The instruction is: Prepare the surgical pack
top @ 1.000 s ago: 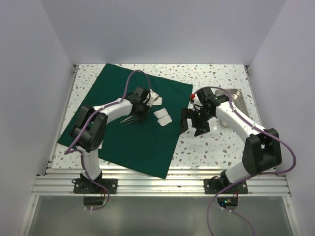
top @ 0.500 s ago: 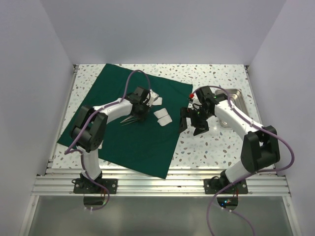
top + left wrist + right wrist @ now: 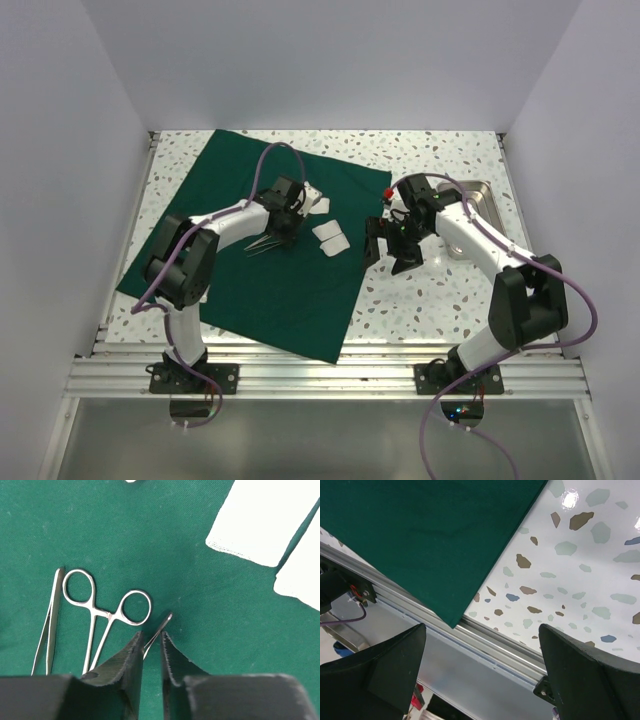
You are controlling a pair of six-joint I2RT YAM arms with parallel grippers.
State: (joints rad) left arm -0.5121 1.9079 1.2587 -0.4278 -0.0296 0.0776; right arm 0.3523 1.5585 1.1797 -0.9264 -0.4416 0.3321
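A: On the left half of the desk (image 3: 440,300), what lies there?
B: A large green cloth (image 3: 290,300), spread flat and set askew to the desk's edges. Near its middle are two white gauze pads (image 3: 330,240) side by side; another white piece (image 3: 320,203) lies just beyond them; left of the pads are three thin metal tools.
A: Which tools?
B: In the left wrist view, tweezers (image 3: 56,592) lie on the left; a clamp (image 3: 107,614) with two ring handles is just beside them; then comes a second pair of tweezers, its end pointing towards the pads.
A: And the tray?
B: The steel tray (image 3: 482,190) sits off the cloth, at the right side of the desk, partly hidden behind the right arm (image 3: 480,240).
A: The left fingers?
B: The left fingers (image 3: 131,665) stand low over the cloth, drawn close with only a narrow slit between them; the second pair of tweezers runs into that slit; whether they pinch it or merely straddle it, I cannot tell.
A: The right fingers?
B: The right fingers (image 3: 380,675) are spread wide, released, with nothing between them; they hang over bare speckled desk just beside the cloth's right edge, well apart from the tools; their camera looks past a corner of the cloth to the metal rail (image 3: 490,650) along the desk's edge.
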